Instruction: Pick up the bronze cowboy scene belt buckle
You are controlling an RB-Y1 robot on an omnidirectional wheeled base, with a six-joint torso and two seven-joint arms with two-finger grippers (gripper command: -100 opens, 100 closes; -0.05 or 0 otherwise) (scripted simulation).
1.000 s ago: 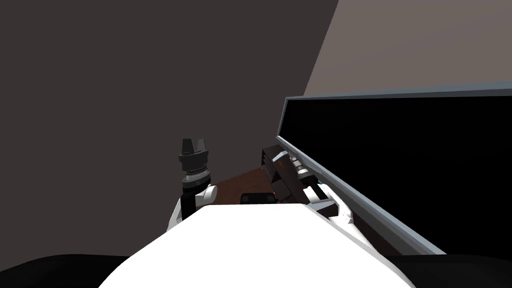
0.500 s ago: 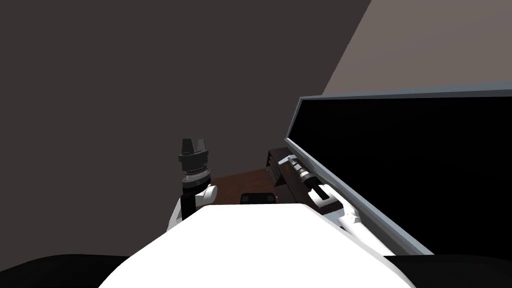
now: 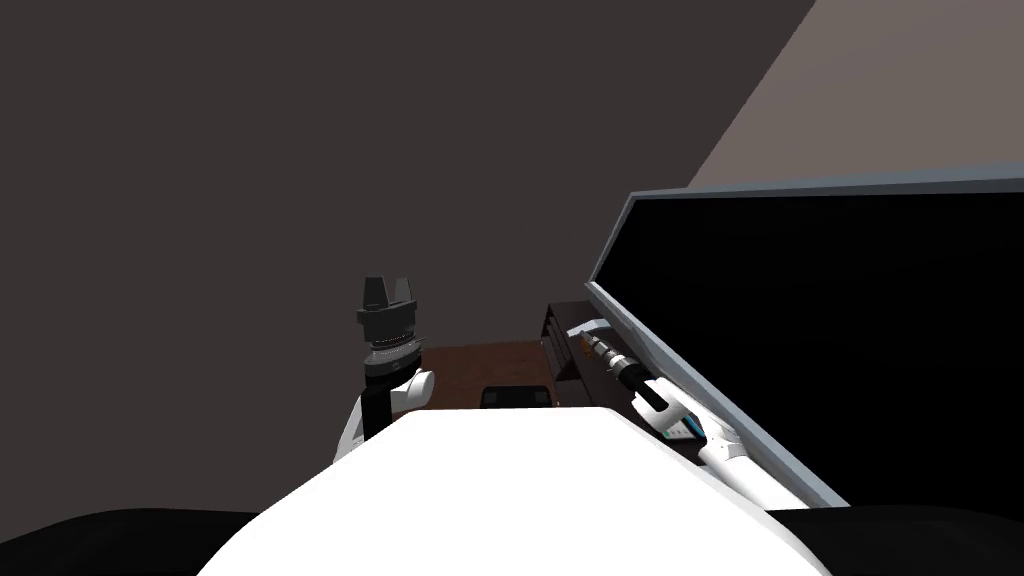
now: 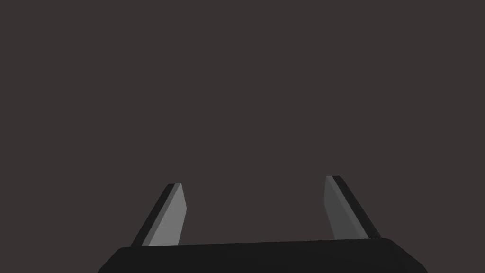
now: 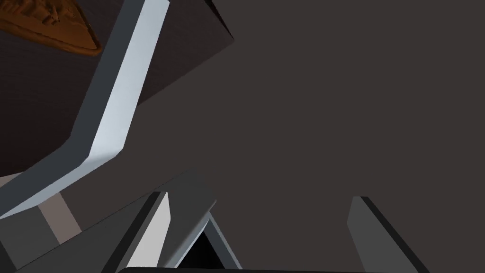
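Change: the head camera has swung since a second ago, so the black panel (image 3: 850, 330) in its light grey frame (image 5: 118, 95) sits farther right. The right arm reaches farther along it.
Hidden: the bronze belt buckle (image 5: 47, 23) is cut off at the picture's edge, and its relief is hard to read.
Buckle location: on the dark drawer cabinet (image 5: 42, 109), beyond the frame, apart from the right gripper (image 5: 260, 196).
Buckle axis: the visible rounded end points toward the frame, and the long axis runs away from it.
Right gripper: fingers spread, empty.
Left gripper (image 4: 253, 181): raised, fingers spread, empty.
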